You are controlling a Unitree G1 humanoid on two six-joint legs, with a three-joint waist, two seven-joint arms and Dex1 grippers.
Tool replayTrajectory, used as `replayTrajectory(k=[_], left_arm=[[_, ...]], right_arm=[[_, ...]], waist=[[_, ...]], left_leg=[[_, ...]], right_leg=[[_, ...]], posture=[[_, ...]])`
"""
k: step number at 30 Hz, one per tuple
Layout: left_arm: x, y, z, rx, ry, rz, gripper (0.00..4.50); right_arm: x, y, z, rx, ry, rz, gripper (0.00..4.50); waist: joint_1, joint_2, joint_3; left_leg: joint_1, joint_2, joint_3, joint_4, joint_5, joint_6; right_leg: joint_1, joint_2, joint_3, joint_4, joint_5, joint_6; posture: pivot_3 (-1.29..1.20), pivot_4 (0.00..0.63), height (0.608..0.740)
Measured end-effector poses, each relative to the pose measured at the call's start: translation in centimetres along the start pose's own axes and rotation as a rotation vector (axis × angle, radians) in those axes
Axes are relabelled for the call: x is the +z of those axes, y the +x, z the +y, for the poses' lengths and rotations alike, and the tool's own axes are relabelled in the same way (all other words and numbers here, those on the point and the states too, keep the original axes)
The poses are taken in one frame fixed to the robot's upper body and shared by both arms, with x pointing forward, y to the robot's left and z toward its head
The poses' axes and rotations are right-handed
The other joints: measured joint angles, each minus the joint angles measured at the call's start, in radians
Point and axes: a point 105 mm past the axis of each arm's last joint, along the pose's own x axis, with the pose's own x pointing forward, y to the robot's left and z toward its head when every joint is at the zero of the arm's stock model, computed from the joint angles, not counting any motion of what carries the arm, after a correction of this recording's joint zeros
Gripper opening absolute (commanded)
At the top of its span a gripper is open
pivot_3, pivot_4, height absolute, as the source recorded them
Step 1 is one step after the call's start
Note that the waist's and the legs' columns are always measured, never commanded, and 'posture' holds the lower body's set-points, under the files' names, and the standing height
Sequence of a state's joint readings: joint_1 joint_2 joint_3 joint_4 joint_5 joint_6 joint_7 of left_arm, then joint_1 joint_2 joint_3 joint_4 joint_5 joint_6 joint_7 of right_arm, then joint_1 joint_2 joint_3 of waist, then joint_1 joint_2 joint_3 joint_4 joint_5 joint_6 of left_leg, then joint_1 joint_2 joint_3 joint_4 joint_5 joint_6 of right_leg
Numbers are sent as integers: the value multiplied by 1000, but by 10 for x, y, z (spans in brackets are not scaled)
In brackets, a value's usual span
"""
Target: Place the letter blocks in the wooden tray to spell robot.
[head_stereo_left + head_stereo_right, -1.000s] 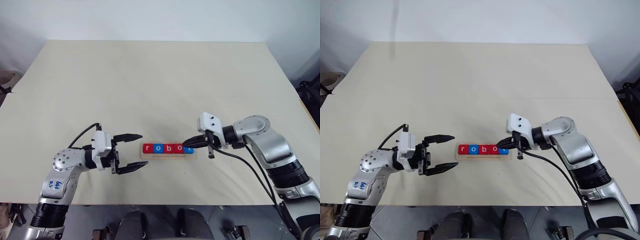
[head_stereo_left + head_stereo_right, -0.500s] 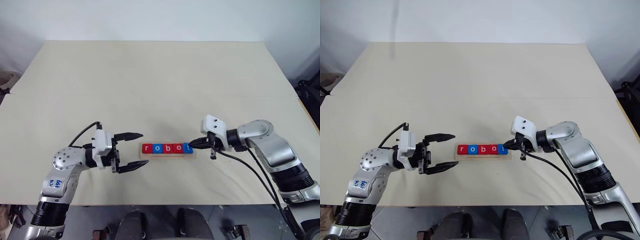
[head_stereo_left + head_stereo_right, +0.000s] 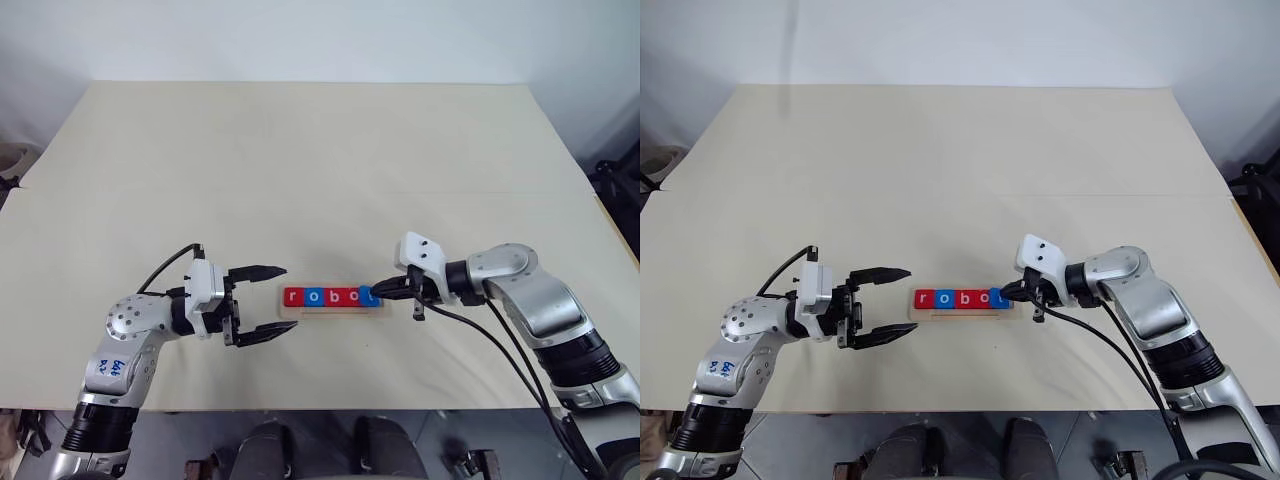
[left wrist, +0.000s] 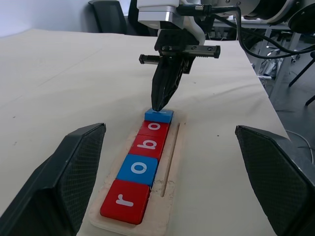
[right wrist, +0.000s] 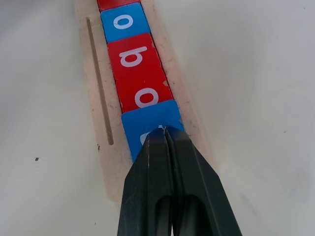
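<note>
Right gripper (image 3: 376,292) pinched shut, holding nothing — tips on the blue end block (image 4: 159,116) of the wooden tray (image 3: 291,315), pointing along its long axis. Left gripper (image 3: 275,299) wide open (empty), just beyond the r end.

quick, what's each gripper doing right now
left gripper: jaws open, holding nothing, beside the wooden tray.
right gripper: jaws shut, empty, tip on the end blue block.

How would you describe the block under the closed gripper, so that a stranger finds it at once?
On the beige table, near its front edge, lies the wooden tray holding a row of five letter blocks. Go to the row's end nearest the right gripper: the blue block there has its letter hidden by the shut fingertips, while its neighbour is a red o.
</note>
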State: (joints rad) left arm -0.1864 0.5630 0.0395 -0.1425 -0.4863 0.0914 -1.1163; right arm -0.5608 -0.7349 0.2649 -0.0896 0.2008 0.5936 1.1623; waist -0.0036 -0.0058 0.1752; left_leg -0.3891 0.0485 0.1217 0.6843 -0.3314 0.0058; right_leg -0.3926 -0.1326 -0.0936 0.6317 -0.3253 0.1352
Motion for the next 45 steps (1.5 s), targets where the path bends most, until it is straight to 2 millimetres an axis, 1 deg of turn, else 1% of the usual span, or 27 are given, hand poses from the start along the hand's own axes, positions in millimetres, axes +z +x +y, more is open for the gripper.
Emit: replayTrajectory(k=[2, 7, 15, 19, 22, 28, 34, 37, 39, 40, 42, 44, 45], left_arm=[[0, 0, 0, 0, -1, 0, 4500], [0, 0, 0, 0, -1, 0, 4500], [0, 0, 0, 0, 0, -2, 4500], [0, 0, 0, 0, 0, -2, 4500], [0, 0, 0, 0, 0, -2, 4500], [0, 0, 0, 0, 0, -2, 4500], [0, 0, 0, 0, 0, -2, 4500], [0, 0, 0, 0, -1, -1, 4500], [-3, -5, -1, 9, -7, 15, 4500], [-3, -8, -1, 17, -11, 24, 4500], [-6, -18, -1, 37, -19, 54, 4500], [-7, -28, 0, 54, -22, 73, 4500], [-6, -31, 0, 57, -19, 77, 4500]], right_arm=[[-2, -4, -1, -5, 6, 12, 37], [0, -4, 1, 10, 13, 8, 37], [23, 6, 5, 45, 4, -59, 37], [27, 12, 7, 52, 0, -63, 37], [22, 20, 9, 60, 6, -40, 37], [14, 21, 7, 45, 0, 1, 37], [10, 15, 7, 49, 7, 7, 37], [18, 8, 10, 63, 23, -74, 37], [28, -7, 13, 55, 17, -182, 407], [29, -15, 14, 44, 11, -213, 583], [20, -31, 17, 19, 26, -239, 1250], [11, -41, 21, -8, 40, -276, 1917], [6, -47, 26, -25, 4, -309, 2237]], waist=[[1, 0, 0], [1, 0, 0], [0, 0, 0], [1, 0, 0], [0, 0, 0], [0, 0, 0], [0, 0, 0], [1, 0, 0], [2, 0, 0], [3, 0, 0], [5, 0, 0], [4, 0, 0], [5, 0, 0]], left_leg=[[0, 0, 0, 0, 0, 0], [0, 0, 0, 0, 0, 0], [0, 0, 0, 0, 0, 0], [0, 0, 0, 0, 0, 0], [0, 0, 0, 0, 0, 0], [0, 0, 0, 0, 0, 0], [0, 0, 0, 0, 0, 0], [0, 0, 0, 0, 0, 0], [0, 0, -1, 0, 0, 0], [-1, 0, -1, -1, 0, 0], [-1, 0, -1, -1, 0, 0], [-1, 0, -1, -1, 0, 1], [-1, 0, -1, -1, 0, 1]], right_leg=[[0, 0, 0, 0, 0, 0], [0, 0, 0, 0, 0, 0], [0, 0, 0, 0, 0, 0], [0, 0, 0, 0, 0, 0], [0, 0, 0, 0, 0, 0], [0, 0, 0, 0, 0, 0], [0, 0, 0, 0, 0, 0], [0, 0, 0, 0, 0, 0], [0, 0, 0, -1, 0, 0], [0, 0, -1, -2, 0, 0], [1, 0, -2, -3, 0, 0], [1, 0, -1, -3, 0, 0], [1, 0, -2, -3, 0, 0]], posture=[[0, 150, 740], [0, 150, 740], [0, 150, 740], [0, 150, 740], [0, 150, 740], [0, 150, 740], [0, 150, 740], [0, 150, 740], [0, 150, 740], [0, 150, 740], [0, 150, 740], [0, 150, 740], [0, 150, 740]])
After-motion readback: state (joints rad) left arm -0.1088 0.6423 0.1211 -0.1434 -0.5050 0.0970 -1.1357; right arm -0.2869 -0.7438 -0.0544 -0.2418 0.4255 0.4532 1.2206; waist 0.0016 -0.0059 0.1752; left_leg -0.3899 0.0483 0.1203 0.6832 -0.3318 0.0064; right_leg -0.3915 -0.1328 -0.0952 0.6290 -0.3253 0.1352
